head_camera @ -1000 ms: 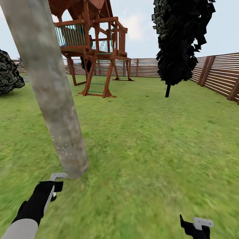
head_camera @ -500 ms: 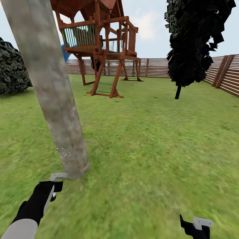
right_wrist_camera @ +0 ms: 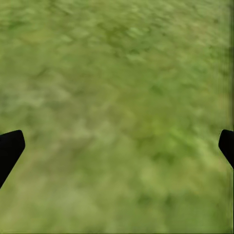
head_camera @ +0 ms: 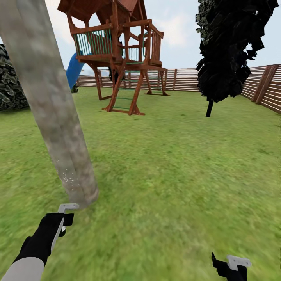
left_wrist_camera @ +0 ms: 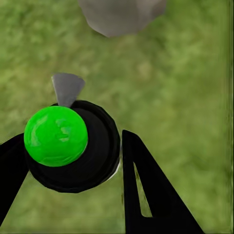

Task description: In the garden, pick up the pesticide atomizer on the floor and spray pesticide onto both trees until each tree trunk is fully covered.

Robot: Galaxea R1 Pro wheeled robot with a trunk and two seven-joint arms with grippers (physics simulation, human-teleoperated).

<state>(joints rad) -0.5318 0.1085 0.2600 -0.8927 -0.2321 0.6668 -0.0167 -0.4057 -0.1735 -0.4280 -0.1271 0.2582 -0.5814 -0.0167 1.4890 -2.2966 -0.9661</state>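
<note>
Playhouse (head_camera: 117, 54) and fence (head_camera: 269, 88) beyond trunk (head_camera: 54, 117)

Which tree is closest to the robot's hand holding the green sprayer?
The tree with the thick grey trunk, rising just ahead of the left gripper holding the atomizer. The other tree, dark and leafy, stands far off by the fence.

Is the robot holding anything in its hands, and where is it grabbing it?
The left gripper holds the sprayer, its fingers clasping the round black body below the green cap. The right gripper is open, holding nothing.
</note>
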